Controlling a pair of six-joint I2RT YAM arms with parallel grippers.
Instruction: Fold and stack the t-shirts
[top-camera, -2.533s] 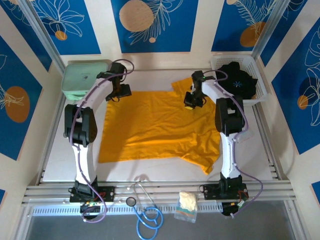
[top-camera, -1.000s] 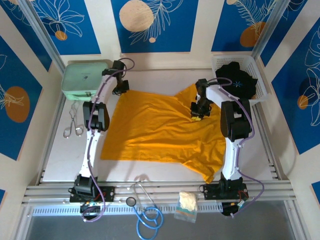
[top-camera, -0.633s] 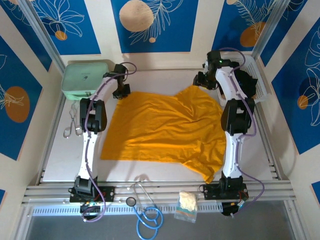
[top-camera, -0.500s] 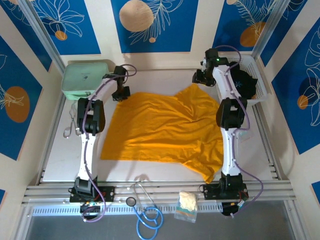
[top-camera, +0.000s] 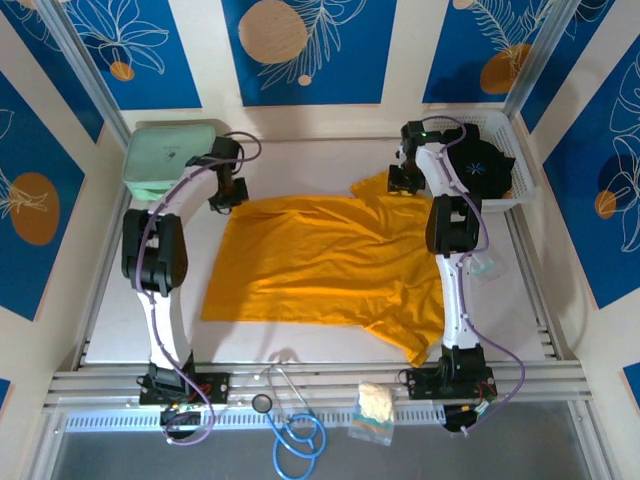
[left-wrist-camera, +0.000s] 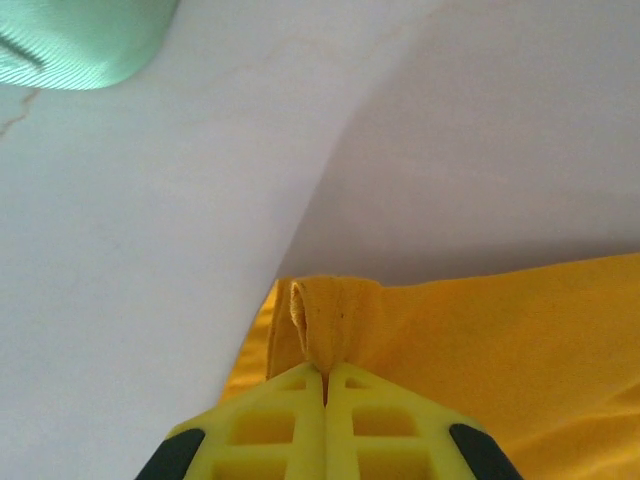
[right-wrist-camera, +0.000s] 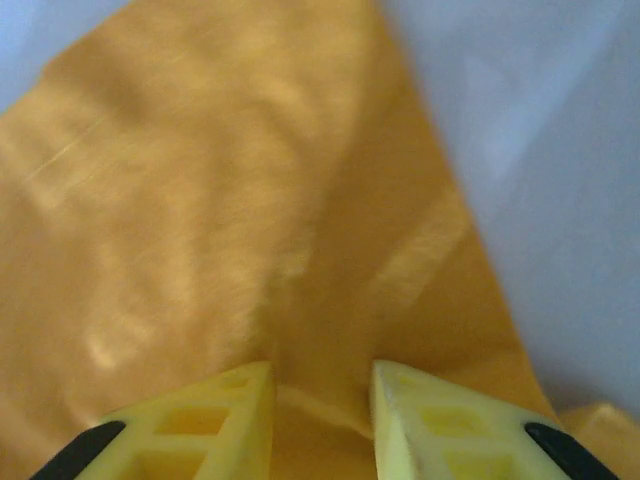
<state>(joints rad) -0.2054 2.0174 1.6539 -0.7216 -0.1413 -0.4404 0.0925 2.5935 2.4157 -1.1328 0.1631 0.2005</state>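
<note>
A white basket (top-camera: 505, 203) sits at the far right corner of the tabletop (top-camera: 120, 320) with the black t-shirt (top-camera: 480, 160) bundled inside it, its light-blue starburst facing up. A closed mint-green case (top-camera: 165, 155) stands at the far left corner. The orange t-shirt (top-camera: 320, 260) lies spread across the middle of the tabletop, rumpled along its right side, one sleeve trailing toward the near edge. From above, the left gripper (top-camera: 228, 192) is at the shirt's far left corner and the right gripper (top-camera: 402, 180) at its far right corner, but jaw spacing is too small to read there. The left wrist view shows the left jaws pressed together on a pinched fold of the orange cloth, bare tabletop beyond and the case's edge in the upper corner. The blurred right wrist view shows the right jaws standing partly apart with orange cloth under and between them; whether they touch it I cannot tell. A blue stethoscope (top-camera: 295, 435) and a pale-yellow packet (top-camera: 374, 405) lie on the near rail. The right arm crosses over the shirt's right edge.
</note>
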